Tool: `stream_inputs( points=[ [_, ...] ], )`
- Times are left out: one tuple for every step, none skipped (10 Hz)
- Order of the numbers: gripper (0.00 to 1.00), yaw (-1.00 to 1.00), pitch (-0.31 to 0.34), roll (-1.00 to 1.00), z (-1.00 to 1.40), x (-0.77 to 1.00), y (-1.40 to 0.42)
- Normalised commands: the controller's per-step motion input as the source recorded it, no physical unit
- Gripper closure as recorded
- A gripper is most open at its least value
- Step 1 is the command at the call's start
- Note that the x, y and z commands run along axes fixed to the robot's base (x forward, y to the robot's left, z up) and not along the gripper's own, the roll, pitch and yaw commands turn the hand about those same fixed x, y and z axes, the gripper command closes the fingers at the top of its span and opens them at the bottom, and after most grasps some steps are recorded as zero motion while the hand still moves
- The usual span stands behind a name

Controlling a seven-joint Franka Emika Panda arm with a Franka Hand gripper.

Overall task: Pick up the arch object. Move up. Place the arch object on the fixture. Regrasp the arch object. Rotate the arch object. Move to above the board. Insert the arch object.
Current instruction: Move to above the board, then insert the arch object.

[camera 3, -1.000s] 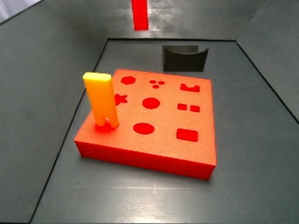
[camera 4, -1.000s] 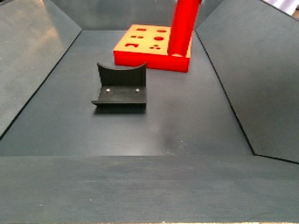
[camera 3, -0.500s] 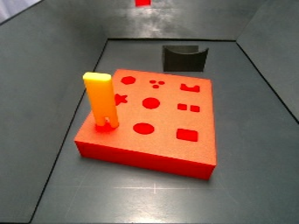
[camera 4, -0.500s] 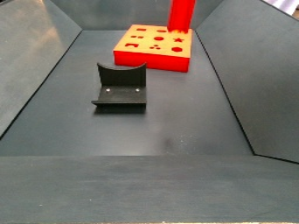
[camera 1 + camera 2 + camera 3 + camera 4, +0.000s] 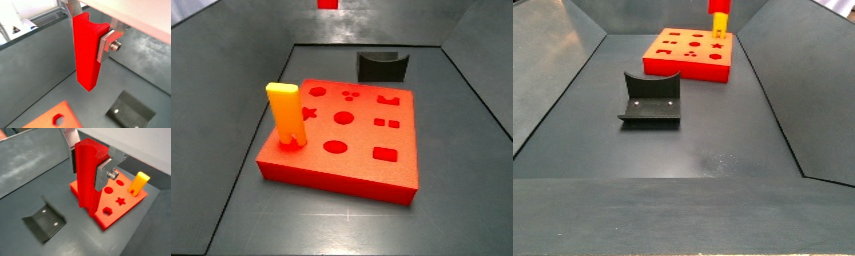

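— While the wrist views run, what does the gripper (image 5: 100, 37) hold?
— It pinches the arch object (image 5: 87, 52) upright; board (image 5: 113, 208) and fixture (image 5: 45, 225) lie below.
— Side views?
— Only the bar's lower tip shows; the gripper is out of frame.

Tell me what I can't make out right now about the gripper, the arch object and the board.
- Gripper: out of frame in both side views; in the wrist views the arch object covers one finger.
- Arch object: a side view shows only its tip, cut by the edge.
- Board: the bar hides part of it, so the arch hole isn't visible there.
- Fixture: its scoop is partly cropped in a wrist view.
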Motion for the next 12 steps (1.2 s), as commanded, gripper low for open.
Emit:
stream_inputs(
  points=[
    [1.00, -0.04, 0.181, 0.05, 0.07, 0.13, -1.00],
    [1.00, -0.01, 0.138, 0.02, 0.07, 0.14, -1.00],
    [1.00, 0.00, 0.122, 0.01, 0.07, 0.14, -1.00],
    [1.00, 0.01, 0.122, 0.01, 0.08, 0.16, -1.00],
    [1.00, 0.01, 0.126, 0.00, 0.08, 0.18, -1.00],
    [1.00, 0.01, 0.129, 0.01, 0.09, 0.19, -1.00],
    [1.00, 0.01, 0.133, 0.01, 0.09, 0.21, -0.92],
    [1.00, 0.01, 0.137, 0.02, 0.07, 0.16, -0.57],
    [1.00, 0.01, 0.129, 0.03, 0.05, 0.12, -0.32],
    [1.00, 0.01, 0.108, 0.03, 0.03, 0.09, -0.18],
    [1.00, 0.00, 0.000, -0.02, 0.00, 0.00, 0.00],
    [1.00, 0.00, -0.003, -0.02, 0.00, -0.08, 0.05]
  ],
)
